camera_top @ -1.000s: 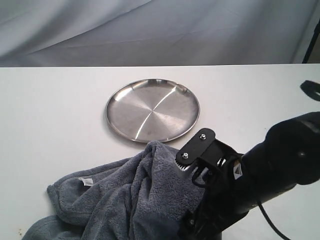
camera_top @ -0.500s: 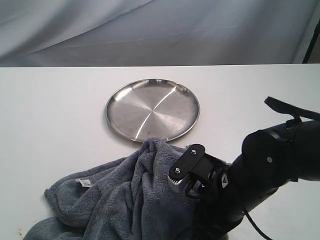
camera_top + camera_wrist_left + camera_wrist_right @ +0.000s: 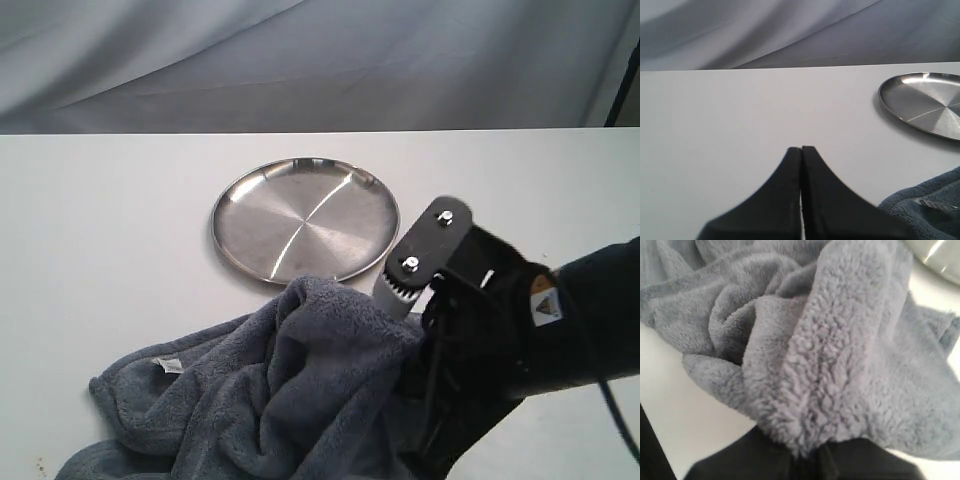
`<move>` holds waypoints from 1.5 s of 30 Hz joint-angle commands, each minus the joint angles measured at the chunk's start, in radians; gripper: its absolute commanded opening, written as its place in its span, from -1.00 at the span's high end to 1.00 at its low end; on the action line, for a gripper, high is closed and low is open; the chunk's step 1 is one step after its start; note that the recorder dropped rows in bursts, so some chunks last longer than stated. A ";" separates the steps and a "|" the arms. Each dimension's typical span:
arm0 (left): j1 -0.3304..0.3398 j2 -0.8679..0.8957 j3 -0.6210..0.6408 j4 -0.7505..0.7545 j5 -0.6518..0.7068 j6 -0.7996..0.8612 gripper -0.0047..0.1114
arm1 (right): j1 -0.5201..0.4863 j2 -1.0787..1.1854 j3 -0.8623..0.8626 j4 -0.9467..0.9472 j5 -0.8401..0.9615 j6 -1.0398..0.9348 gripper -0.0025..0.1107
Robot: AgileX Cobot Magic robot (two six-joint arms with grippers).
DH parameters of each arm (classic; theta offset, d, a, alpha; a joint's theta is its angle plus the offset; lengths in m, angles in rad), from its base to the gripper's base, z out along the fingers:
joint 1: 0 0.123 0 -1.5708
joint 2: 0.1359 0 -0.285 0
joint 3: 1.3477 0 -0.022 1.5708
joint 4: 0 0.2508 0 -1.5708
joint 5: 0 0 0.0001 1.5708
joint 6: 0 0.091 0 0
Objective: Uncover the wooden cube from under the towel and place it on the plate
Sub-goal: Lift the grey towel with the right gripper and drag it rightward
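The step in hand is the uncovering. The right fingers (image 3: 860, 465) are pinched on a thick fold of the towel (image 3: 270, 390), with fleece bunching out of their closed tips in the right wrist view. In the exterior view the cloth rises in a peak on that arm's side. The wooden cube shows in no view. I judge that it lies somewhere beneath the heaped towel, but which part of the heap covers it cannot be told, so its place relative to the fingers is unknown. The towel sits by the edge of the worktop (image 3: 100, 220) nearest the exterior camera. Its highest fold reaches the near rim of the plate (image 3: 300, 215), and I cannot tell whether it touches. The plate rests with nothing on it about the middle of the worktop. The next move, as I judge it, calls for lifting the pinched fold and drawing it aside, away from the plate, far enough for the block to show, without dragging the block along or dropping cloth onto the dish. The left fingers (image 3: 785, 200) are pressed together, holding nothing, over bare worktop and touching neither towel nor plate.
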 commanded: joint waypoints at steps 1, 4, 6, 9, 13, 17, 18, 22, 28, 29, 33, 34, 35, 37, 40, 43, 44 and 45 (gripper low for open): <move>0.002 -0.002 -0.005 -0.001 -0.011 -0.004 0.92 | -0.005 -0.137 -0.030 -0.025 -0.004 -0.013 0.96; 0.002 -0.002 -0.005 -0.001 -0.011 -0.004 0.92 | -0.005 -0.204 -0.085 -0.025 0.006 -0.013 0.96; 0.002 -0.002 -0.005 -0.001 -0.011 -0.004 0.92 | -0.005 -0.229 -0.124 -0.020 0.006 -0.013 0.96; 0.002 -0.002 -0.005 -0.001 -0.011 -0.004 0.92 | -0.005 -0.248 -0.180 -0.020 0.006 -0.013 0.96; 0.002 -0.002 -0.005 -0.001 -0.011 -0.004 0.92 | -0.005 -0.248 -0.241 -0.020 0.006 -0.013 0.96; 0.002 -0.002 -0.005 -0.001 -0.011 -0.004 0.92 | -0.005 -0.248 -0.259 -0.020 -0.003 -0.013 0.96; 0.002 -0.002 -0.005 -0.001 -0.011 -0.004 0.92 | -0.005 -0.248 -0.259 -0.020 -0.006 -0.013 0.96; 0.002 -0.002 -0.005 -0.001 -0.011 -0.004 0.92 | -0.005 -0.248 -0.259 -0.025 -0.011 -0.013 0.96; 0.002 -0.002 -0.005 -0.001 -0.011 -0.004 0.92 | -0.005 -0.248 -0.259 -0.025 -0.116 -0.013 0.96; 0.002 -0.002 -0.005 -0.001 -0.011 -0.004 0.92 | -0.005 -0.248 -0.259 -0.025 -0.140 -0.013 0.96; 0.002 -0.002 -0.005 -0.001 -0.011 -0.004 0.92 | -0.005 -0.248 -0.259 -0.065 -0.206 -0.013 0.96; 0.002 -0.002 -0.005 -0.001 -0.011 -0.004 0.92 | -0.005 -0.248 -0.259 -0.085 -0.224 -0.013 0.96; 0.002 -0.002 -0.005 -0.001 -0.011 -0.004 0.92 | -0.007 -0.248 -0.259 -0.105 -0.244 -0.013 0.96; 0.002 -0.002 -0.005 -0.001 -0.011 -0.004 0.92 | -0.007 -0.248 -0.259 -0.142 -0.284 -0.013 0.96; 0.002 -0.002 -0.005 -0.001 -0.011 -0.004 0.92 | -0.007 -0.248 -0.259 -0.183 -0.342 -0.013 0.96; 0.002 -0.002 -0.005 -0.001 -0.011 -0.004 0.92 | -0.009 -0.248 -0.259 -0.247 -0.388 -0.010 0.96; 0.002 -0.002 -0.005 -0.001 -0.011 -0.004 0.92 | -0.009 -0.248 -0.259 -0.269 -0.401 -0.005 0.96; 0.002 -0.002 -0.005 -0.001 -0.011 -0.004 0.92 | -0.009 -0.248 -0.259 -0.298 -0.411 -0.004 0.96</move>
